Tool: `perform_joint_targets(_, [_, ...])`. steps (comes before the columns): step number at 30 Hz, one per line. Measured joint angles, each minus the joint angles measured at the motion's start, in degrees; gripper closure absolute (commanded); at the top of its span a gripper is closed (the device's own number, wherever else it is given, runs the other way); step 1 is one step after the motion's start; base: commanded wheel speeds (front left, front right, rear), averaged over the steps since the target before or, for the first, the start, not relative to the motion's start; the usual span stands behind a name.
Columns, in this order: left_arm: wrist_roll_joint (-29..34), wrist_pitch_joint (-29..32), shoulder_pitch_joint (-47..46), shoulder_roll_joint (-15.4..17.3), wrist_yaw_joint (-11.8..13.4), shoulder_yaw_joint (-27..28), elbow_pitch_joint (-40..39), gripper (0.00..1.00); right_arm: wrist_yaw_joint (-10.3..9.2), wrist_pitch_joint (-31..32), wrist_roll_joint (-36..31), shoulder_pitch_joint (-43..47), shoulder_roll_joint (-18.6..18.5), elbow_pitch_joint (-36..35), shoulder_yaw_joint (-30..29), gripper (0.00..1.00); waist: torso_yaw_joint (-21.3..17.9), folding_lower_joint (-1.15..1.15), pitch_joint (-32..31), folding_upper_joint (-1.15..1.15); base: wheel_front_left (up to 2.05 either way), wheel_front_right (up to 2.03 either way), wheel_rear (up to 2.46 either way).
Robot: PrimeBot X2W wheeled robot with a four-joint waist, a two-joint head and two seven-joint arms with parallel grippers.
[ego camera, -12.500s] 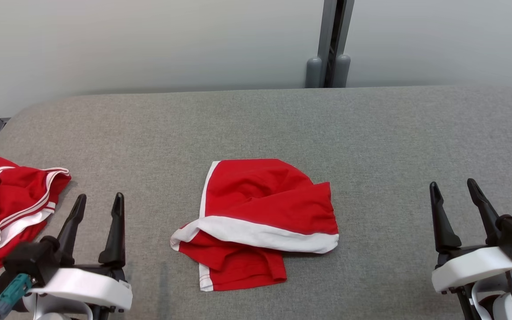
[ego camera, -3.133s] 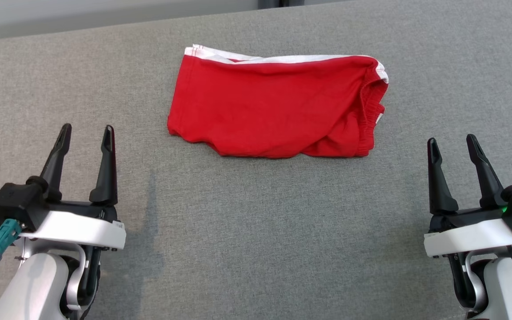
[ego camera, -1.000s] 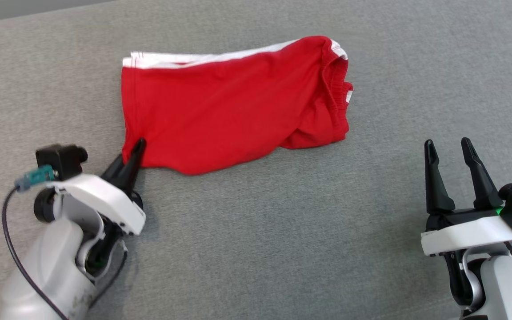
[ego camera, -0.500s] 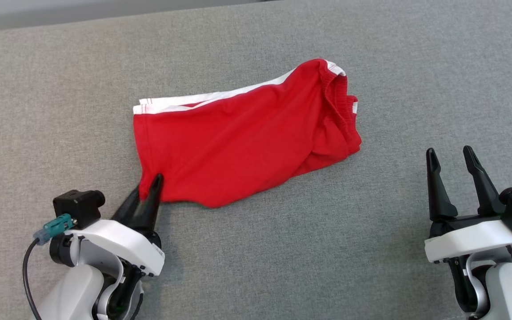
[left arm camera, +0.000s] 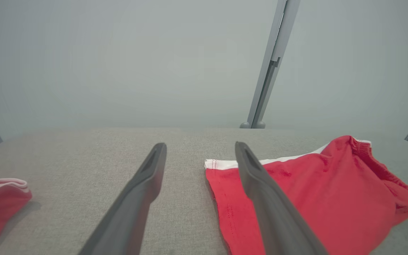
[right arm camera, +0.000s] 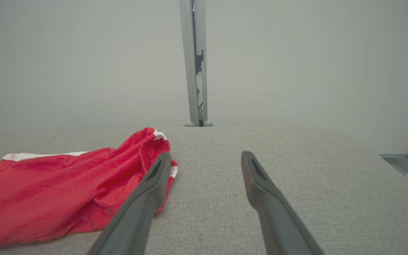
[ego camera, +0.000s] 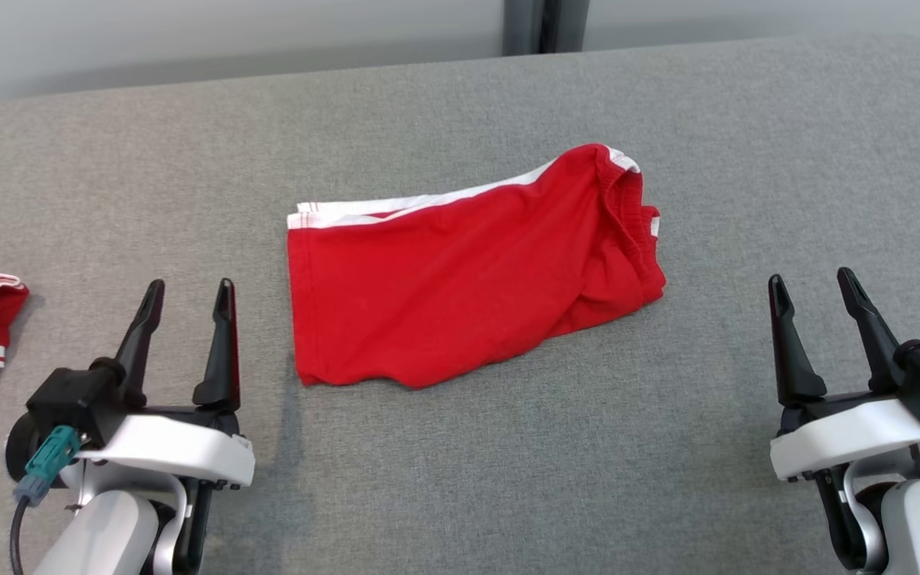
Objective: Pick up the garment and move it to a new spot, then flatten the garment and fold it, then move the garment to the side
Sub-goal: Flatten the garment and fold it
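left gripper let go of the shorts, backed off.

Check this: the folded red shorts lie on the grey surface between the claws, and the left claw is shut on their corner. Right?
No. The head view shows the left claw open, beside the red shorts, not touching them. They lie folded on the grey surface between it and the right claw.
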Motion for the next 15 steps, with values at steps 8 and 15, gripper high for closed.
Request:
perform_joint_targets(8, [1.7,-0.1,3.5,1.6,1.9,0.7,-2.7,0.0,0.0,1.7,-1.1,1.5,0.0,-0.8,-0.5,0.0,1.5,0.0,-2.4,0.0,0.0,0.0,0.0])
perform_joint_targets(15, [1.6,0.6,3.7,1.6,2.0,0.3,-3.5,0.0,0.0,2.3,-1.2,2.0,0.0,-1.1,-0.6,0.0,1.6,0.0,-2.2,0.0,0.0,0.0,0.0])
